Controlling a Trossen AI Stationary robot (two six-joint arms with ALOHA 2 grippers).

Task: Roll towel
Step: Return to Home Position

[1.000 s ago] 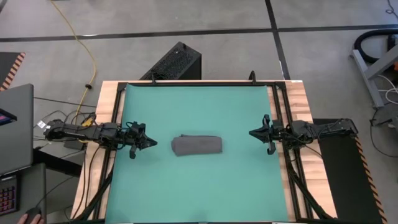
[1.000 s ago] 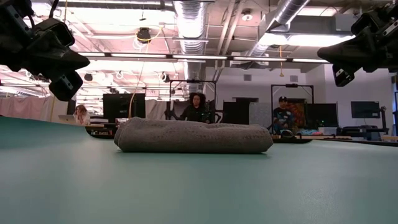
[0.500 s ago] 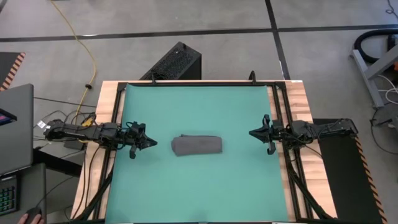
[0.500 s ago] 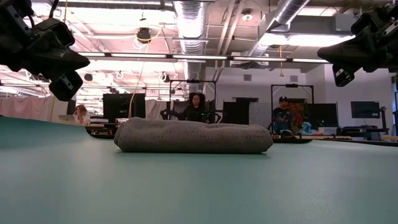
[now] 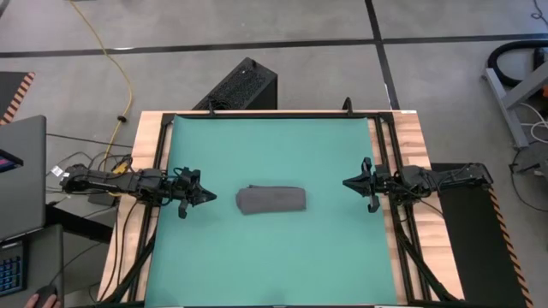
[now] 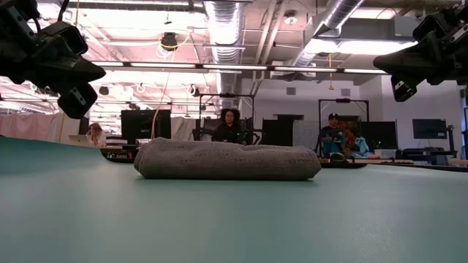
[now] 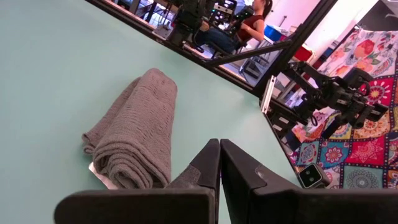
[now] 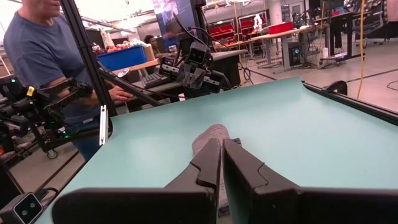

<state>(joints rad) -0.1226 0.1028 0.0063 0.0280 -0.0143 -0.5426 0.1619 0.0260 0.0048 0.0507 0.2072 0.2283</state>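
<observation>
Grey towel (image 5: 271,199) lies rolled on green mat (image 5: 274,141) between left gripper (image 5: 211,196) and right gripper (image 5: 346,182), left closed, right slightly open

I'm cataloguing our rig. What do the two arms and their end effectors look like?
The left arm and right arm are dark, near black, slim and jointed, with black cables trailing from them. The left end effector and right end effector each carry two flat, tapering black fingers.

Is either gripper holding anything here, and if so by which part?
Nothing is held. The left gripper is shut and the right gripper slightly open, both empty, apart from the rolled towel lying between them on the green mat.
</observation>
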